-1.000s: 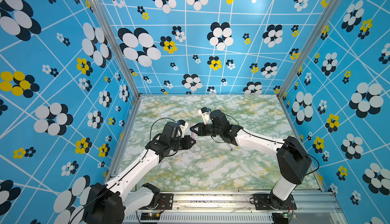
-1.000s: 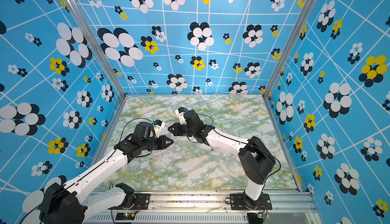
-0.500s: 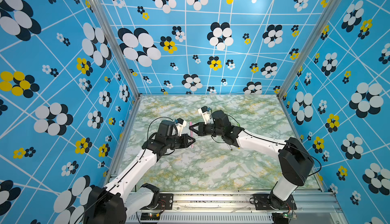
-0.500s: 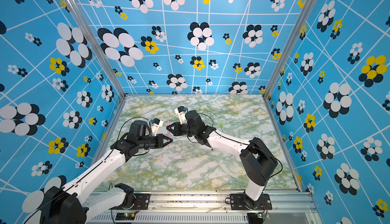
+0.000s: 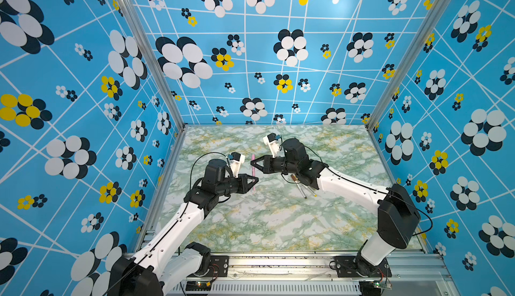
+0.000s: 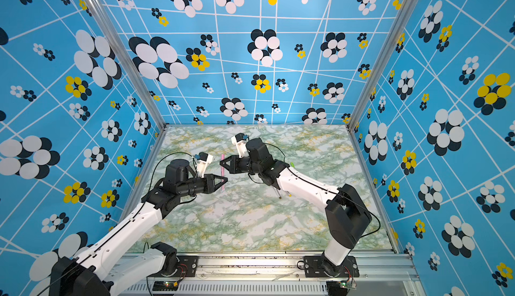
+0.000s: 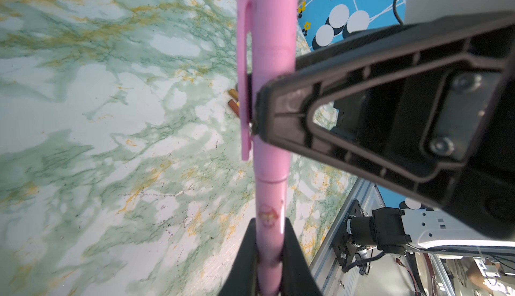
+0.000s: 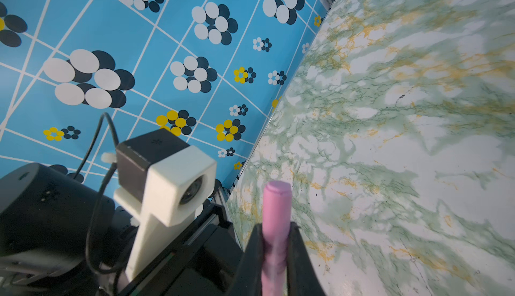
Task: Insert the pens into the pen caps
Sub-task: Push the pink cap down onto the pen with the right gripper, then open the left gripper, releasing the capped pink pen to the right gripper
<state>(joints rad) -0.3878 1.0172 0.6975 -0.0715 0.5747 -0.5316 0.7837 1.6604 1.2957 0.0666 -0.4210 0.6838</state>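
A pink pen [image 7: 269, 197] hangs above the marble table [image 5: 278, 225], held by both grippers. Its tip end sits inside a pink pen cap [image 7: 274, 44] with a clip. My left gripper [image 7: 269, 255] is shut on the barrel. My right gripper [image 8: 274, 241] is shut on the cap [image 8: 277, 197], and its fingers [image 7: 281, 105] meet the cap from the side in the left wrist view. In both top views the left gripper [image 5: 255, 181] and the right gripper [image 5: 252, 163] face each other tip to tip near mid-table, with the cap [image 6: 222, 156] sticking out behind them.
More pens [image 5: 303, 190] and a brown cap [image 5: 294, 178] lie on the table under my right forearm. Two brown caps [image 7: 233, 101] show behind the pink pen in the left wrist view. Blue flowered walls close in three sides, and a metal rail [image 5: 278, 264] runs along the front.
My left wrist has drawn a little to the left and its gripper now lies flatter. The right gripper has risen a little. Both stay closed on the pink pen.
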